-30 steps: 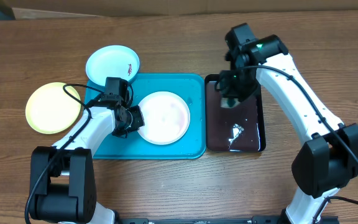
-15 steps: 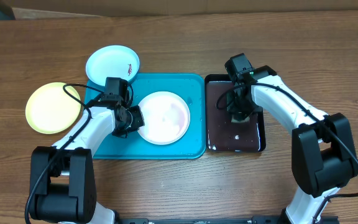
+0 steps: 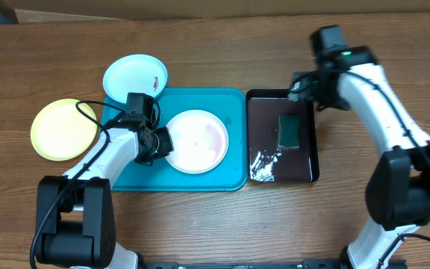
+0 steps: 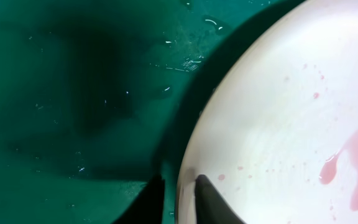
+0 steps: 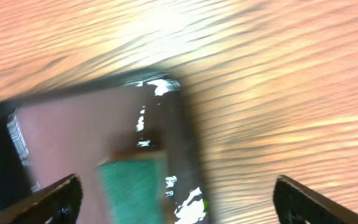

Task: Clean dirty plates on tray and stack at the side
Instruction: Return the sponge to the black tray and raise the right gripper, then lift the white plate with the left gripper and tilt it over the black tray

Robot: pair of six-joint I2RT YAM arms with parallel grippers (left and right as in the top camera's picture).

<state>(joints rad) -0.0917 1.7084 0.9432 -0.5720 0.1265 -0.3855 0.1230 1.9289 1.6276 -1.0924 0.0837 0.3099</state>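
A white, pinkish plate (image 3: 196, 140) lies flat on the turquoise tray (image 3: 230, 175). In the left wrist view this plate (image 4: 278, 112) carries pink smears and specks. My left gripper (image 3: 159, 142) straddles its left rim. One finger stands over the tray (image 4: 73, 93) and the other on the plate. The left gripper (image 4: 179, 182) is open only a little, with a thin gap at the rim. A blue-rimmed plate (image 3: 134, 76) with a red stain sits at the tray's far left corner. A yellow-green plate (image 3: 64, 128) lies on the table to the left. My right gripper (image 3: 302, 88) hangs wide open and empty.
A glossy black tray (image 3: 263, 127) lies right of the turquoise one, with a green sponge (image 3: 289, 130) lying loose in it. The right wrist view shows the sponge (image 5: 132, 186) and the black tray (image 5: 61, 137) below the right gripper (image 5: 179, 190), with wooden table beyond.
My right gripper opened, left the sponge on the black tray and moved toward the tray's far right corner. My left gripper's fingers loosened slightly on the plate's rim; that arm stayed put.
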